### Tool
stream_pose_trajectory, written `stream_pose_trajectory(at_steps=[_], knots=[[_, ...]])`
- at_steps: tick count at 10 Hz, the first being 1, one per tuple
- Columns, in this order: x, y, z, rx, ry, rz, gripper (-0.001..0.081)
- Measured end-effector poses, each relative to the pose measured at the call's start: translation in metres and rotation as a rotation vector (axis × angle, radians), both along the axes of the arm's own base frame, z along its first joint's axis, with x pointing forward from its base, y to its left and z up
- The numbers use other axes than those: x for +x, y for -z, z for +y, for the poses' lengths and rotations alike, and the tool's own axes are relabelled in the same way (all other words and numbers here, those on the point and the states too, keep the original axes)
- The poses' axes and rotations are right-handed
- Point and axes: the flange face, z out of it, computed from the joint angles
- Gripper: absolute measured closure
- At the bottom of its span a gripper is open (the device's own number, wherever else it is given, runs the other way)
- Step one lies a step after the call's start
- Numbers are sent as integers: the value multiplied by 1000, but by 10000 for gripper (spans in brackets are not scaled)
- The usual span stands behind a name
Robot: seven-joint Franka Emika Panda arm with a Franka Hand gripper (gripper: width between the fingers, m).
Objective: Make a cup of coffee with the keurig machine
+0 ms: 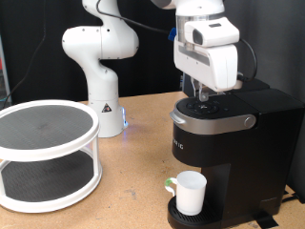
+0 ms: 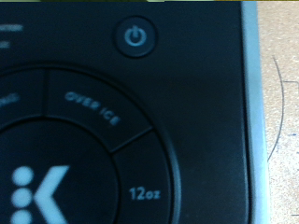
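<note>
The keurig machine [image 1: 224, 143] is a black box standing at the exterior view's right, with its silver-grey lid handle [image 1: 214, 121] down. The cup [image 1: 191, 194], a white mug, stands on the drip tray [image 1: 174, 219] under the spout. My gripper [image 1: 199, 93] hangs straight down over the machine's top, its fingertips at or just above the lid. The wrist view is filled by the keurig's black control panel [image 2: 187, 103] from very close: a power button [image 2: 136, 37], an "OVER ICE" button [image 2: 92, 97] and a "12oz" button [image 2: 145, 193]. No fingers show in that view.
A white two-tier round rack [image 1: 48, 153] with dark mesh shelves stands at the exterior view's left. The arm's white base [image 1: 100, 86] rises behind it on the wooden table [image 1: 133, 181]. A strip of tabletop [image 2: 280, 112] shows beside the panel.
</note>
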Motion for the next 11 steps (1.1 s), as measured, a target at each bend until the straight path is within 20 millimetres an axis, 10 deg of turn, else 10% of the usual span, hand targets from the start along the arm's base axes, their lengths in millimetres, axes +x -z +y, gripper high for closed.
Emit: stream_pose_trajectory(at_steps=[11], knots=[[-16,25,8,45,-27,-44,804]])
